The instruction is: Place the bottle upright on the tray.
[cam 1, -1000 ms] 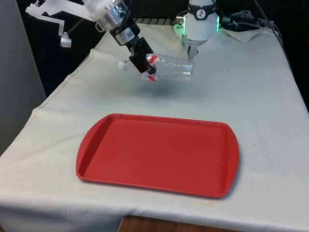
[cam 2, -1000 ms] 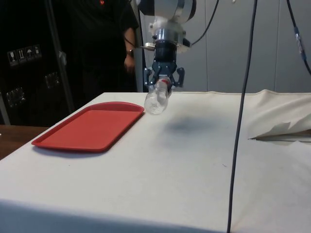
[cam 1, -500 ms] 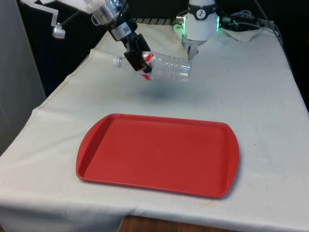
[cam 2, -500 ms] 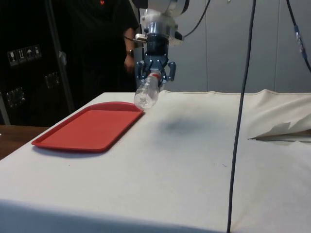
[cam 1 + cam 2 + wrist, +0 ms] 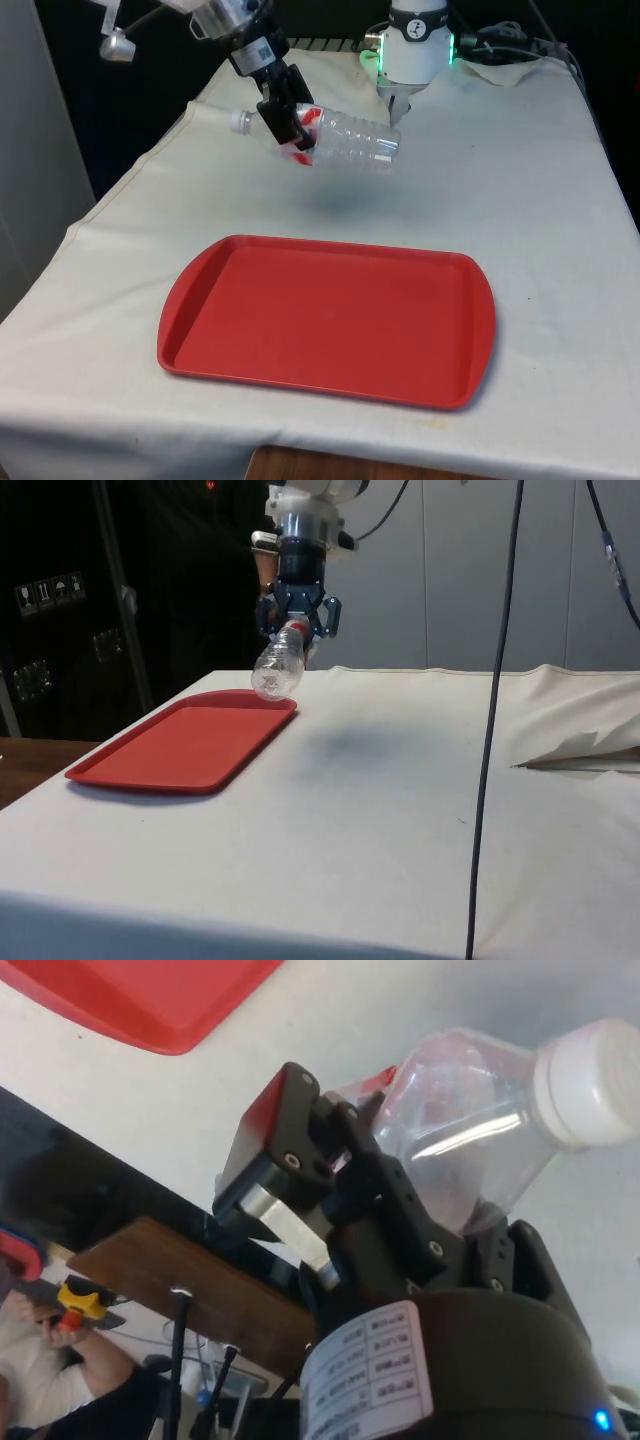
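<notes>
A clear plastic bottle (image 5: 345, 138) with a white cap (image 5: 239, 120) and a red label hangs in the air above the white cloth, lying nearly level with its base tipped slightly down. My gripper (image 5: 287, 122) is shut on the bottle near its neck. In the side view the bottle (image 5: 276, 667) slants down from the gripper (image 5: 297, 630), just past the far end of the red tray (image 5: 185, 739). The red tray (image 5: 330, 318) lies flat toward the table's near edge. In the wrist view the bottle (image 5: 470, 1125) sits between the fingers (image 5: 280, 1160).
A person in dark clothes (image 5: 225, 570) stands behind the table in the side view. A black cable (image 5: 495, 710) hangs down across the side view. A fold of cloth (image 5: 580, 735) rises at the side view's right.
The gripper has carried the bottle higher and toward the tray's end of the table, and the bottle's base has tipped down a little.
</notes>
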